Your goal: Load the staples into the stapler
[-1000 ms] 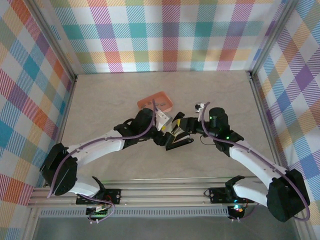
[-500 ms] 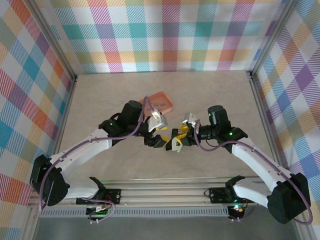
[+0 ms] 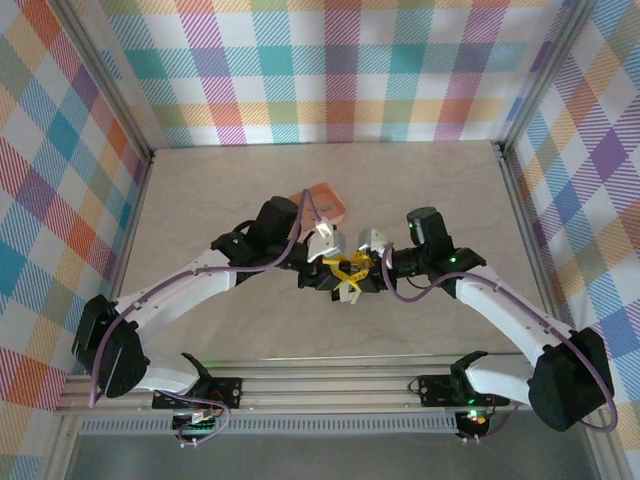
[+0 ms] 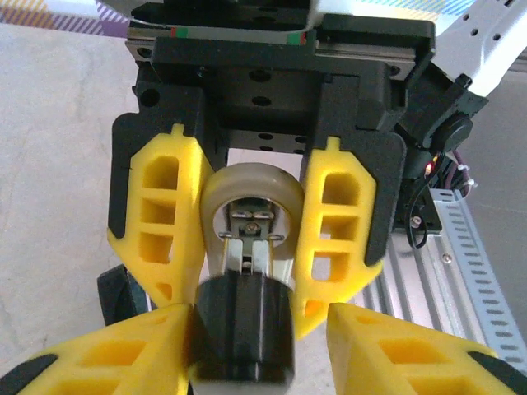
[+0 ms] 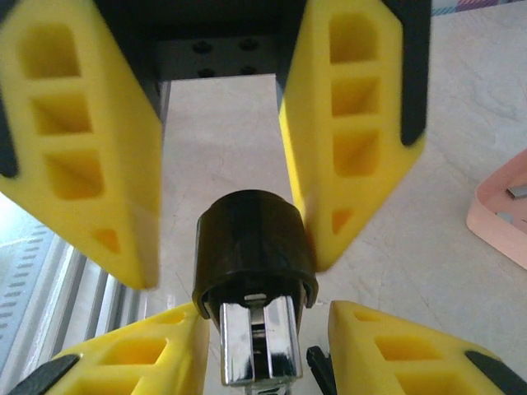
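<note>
Staples (image 5: 517, 192) in salmon tray (image 5: 481, 212)

Pastel plaid wall panels (image 3: 330, 70) enclose a pale, marbled beige desk (image 3: 230, 180) on three sides, joined at the back corners by aluminium posts (image 3: 108, 85). A slotted aluminium rail (image 3: 330, 390) runs along the near edge. Soft, even light covers the surface.

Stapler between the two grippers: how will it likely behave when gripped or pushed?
The stapler is probably stiff and fairly heavy for its size: chrome metal shows under its black cap. That polished metal may slip against the smooth yellow fingers. Being narrow, it would likely tip or swing if gripped at one end only.
</note>
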Robot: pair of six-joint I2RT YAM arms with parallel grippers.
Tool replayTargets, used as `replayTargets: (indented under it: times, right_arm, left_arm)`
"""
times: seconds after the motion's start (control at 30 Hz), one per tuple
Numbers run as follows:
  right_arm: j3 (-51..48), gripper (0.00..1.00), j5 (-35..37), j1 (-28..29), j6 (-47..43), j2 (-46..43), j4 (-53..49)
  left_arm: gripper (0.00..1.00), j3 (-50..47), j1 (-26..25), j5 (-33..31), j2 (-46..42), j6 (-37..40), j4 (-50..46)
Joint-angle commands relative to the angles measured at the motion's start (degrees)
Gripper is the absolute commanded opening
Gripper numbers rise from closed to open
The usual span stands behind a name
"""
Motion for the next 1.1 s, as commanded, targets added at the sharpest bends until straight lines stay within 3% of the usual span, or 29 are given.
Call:
replayTargets:
  times: [0.0, 0.07, 0.13, 0.27, 0.33, 0.53, 0.57, 0.77, 0.87, 1.07]
  right_arm:
    - [3.2, 0.0, -4.5, 0.4, -2.2, 0.1, 2.3]
    - [3.3, 0.0, -4.8, 0.5, -2.4, 0.4, 2.2]
    - [3.3, 0.0, -4.8, 0.6, -2.4, 0.2, 2.4]
    - [2.6, 0.0, -3.6, 0.5, -1.0, -0.4, 2.4]
    - [1.4, 0.07, -2.2, 0.4, 1.1, -1.1, 3.3]
    - [-5.9, 0.38, 0.4, 0.0, 12.3, -5.7, 10.4]
    - [-7.0, 0.45, 1.3, 0.0, 14.1, -6.8, 10.8]
    - [-10.4, 0.57, 4.6, -0.1, 27.4, -12.0, 11.4]
    - [-9.8, 0.67, 11.8, -0.1, 40.3, -12.1, 9.1]
    - [-5.5, 0.65, 9.8, 0.6, 59.5, -4.4, 3.8]
  left_arm:
    - [0.46, 2.1, -0.5, 2.4, 0.7, -0.2, 1.3]
    - [0.5, 2.1, -0.5, 1.7, 1.0, -0.5, 1.4]
    - [0.47, 2.3, -0.5, 1.2, 1.3, -0.4, 0.9]
    - [0.25, 3.0, 0.0, -0.7, 1.6, 1.0, -2.9]
    - [0.15, 3.7, 0.8, -1.4, 1.5, 1.0, -4.6]
    - [0.01, 4.1, 2.8, -4.0, -0.1, 3.3, -7.9]
    - [0.0, 4.1, 2.8, -4.7, -0.4, 3.7, -8.4]
    - [0.0, 4.3, 3.2, -7.8, -0.6, 6.3, -10.4]
    - [0.0, 5.0, 3.2, -9.7, -0.4, 7.2, -11.4]
    - [0.0, 5.8, 3.2, -11.0, -0.5, 8.5, -12.0]
